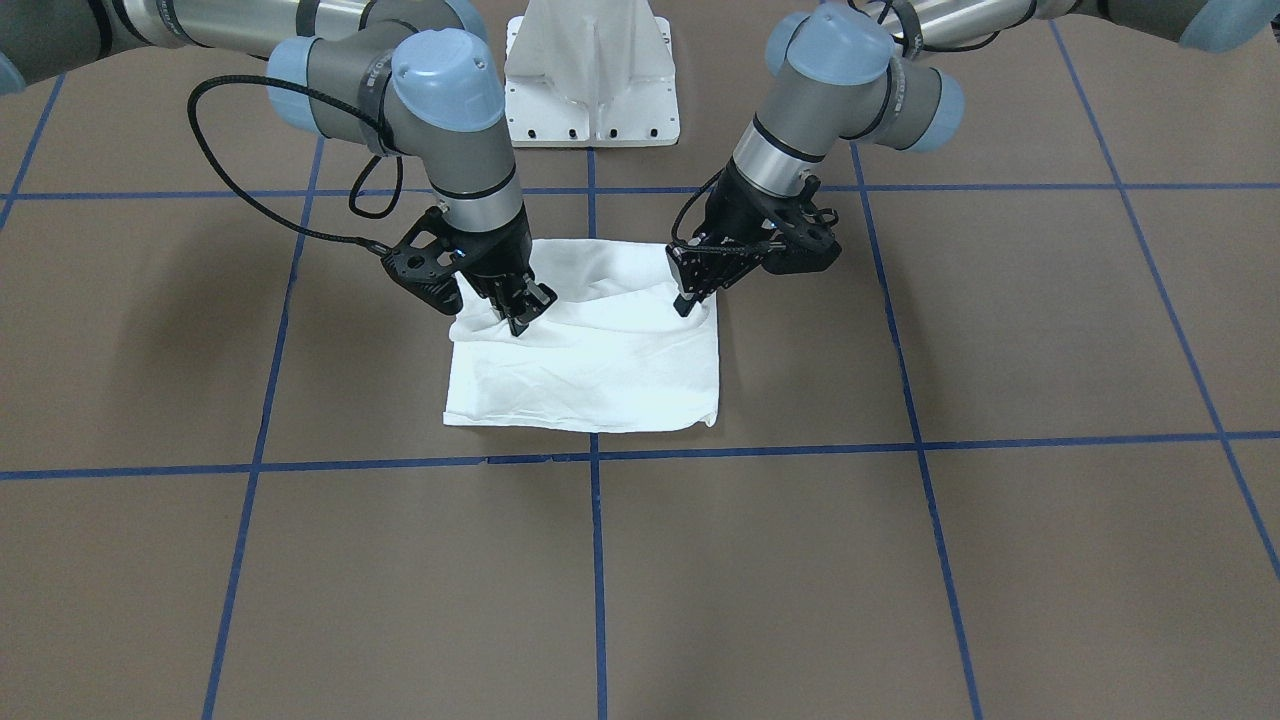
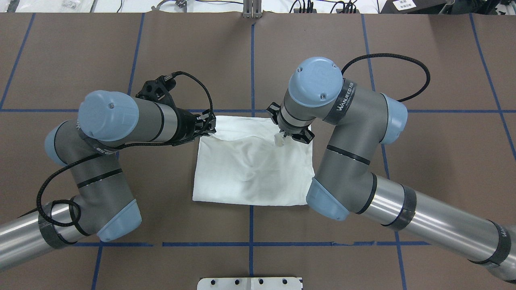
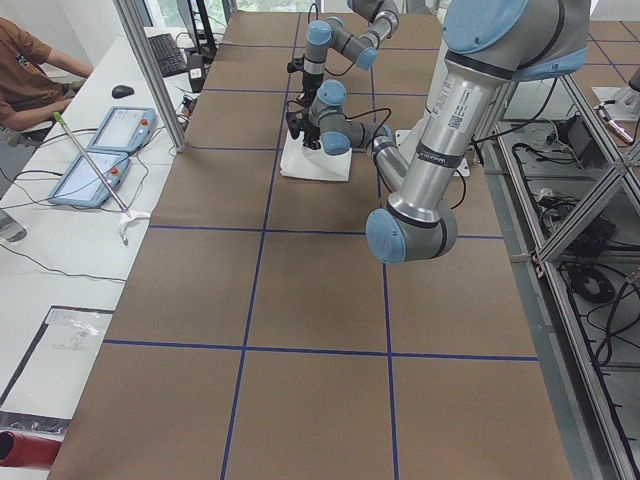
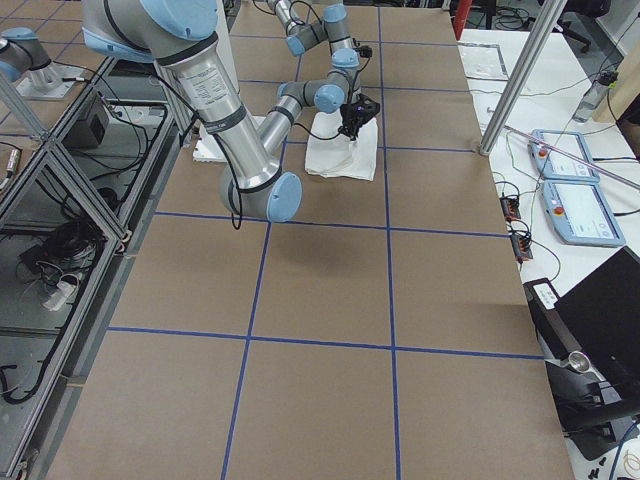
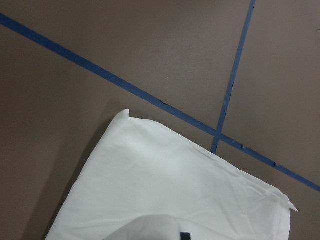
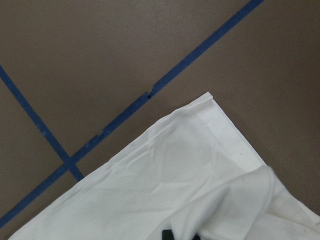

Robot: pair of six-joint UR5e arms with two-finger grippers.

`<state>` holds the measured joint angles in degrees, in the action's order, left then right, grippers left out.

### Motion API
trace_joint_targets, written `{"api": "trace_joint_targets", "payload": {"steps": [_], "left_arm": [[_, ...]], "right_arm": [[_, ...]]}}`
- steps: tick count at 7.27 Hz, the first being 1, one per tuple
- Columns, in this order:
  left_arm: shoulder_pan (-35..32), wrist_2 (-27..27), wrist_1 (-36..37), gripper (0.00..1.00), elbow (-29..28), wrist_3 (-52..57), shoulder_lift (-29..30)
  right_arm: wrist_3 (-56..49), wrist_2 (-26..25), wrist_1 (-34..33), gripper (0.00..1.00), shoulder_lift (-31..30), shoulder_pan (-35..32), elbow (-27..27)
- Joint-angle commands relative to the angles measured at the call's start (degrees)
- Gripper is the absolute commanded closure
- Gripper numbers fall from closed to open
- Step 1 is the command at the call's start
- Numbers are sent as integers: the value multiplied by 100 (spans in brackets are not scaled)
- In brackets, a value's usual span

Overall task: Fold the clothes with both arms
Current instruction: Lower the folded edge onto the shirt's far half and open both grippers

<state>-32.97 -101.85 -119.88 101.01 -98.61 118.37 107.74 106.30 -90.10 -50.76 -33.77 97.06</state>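
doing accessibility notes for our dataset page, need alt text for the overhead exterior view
A white shirt, folded into a rough rectangle, lies in the middle of a brown table crossed by blue tape lines. Two robot arms reach in from either side, the left gripper and the right gripper each pinching the cloth along its far edge.

one white shirt, two arms, left arm and right arm, one pedestal, one person
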Motion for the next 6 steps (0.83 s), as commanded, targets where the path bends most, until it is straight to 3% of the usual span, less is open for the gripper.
{"api": "trace_joint_targets", "payload": {"steps": [1,4,6], "left_arm": [[-165,7,9,0,-186,17,150],[-271,-37,61,0,-222,96,142],[-683,-580,105,0,-222,1023,72]], "right_arm": [[-51,127,2,0,-48,-172,-21],[-191,136,2,0,-40,-165,-65],[-996,67,-25,0,-66,-121,-117]]}}
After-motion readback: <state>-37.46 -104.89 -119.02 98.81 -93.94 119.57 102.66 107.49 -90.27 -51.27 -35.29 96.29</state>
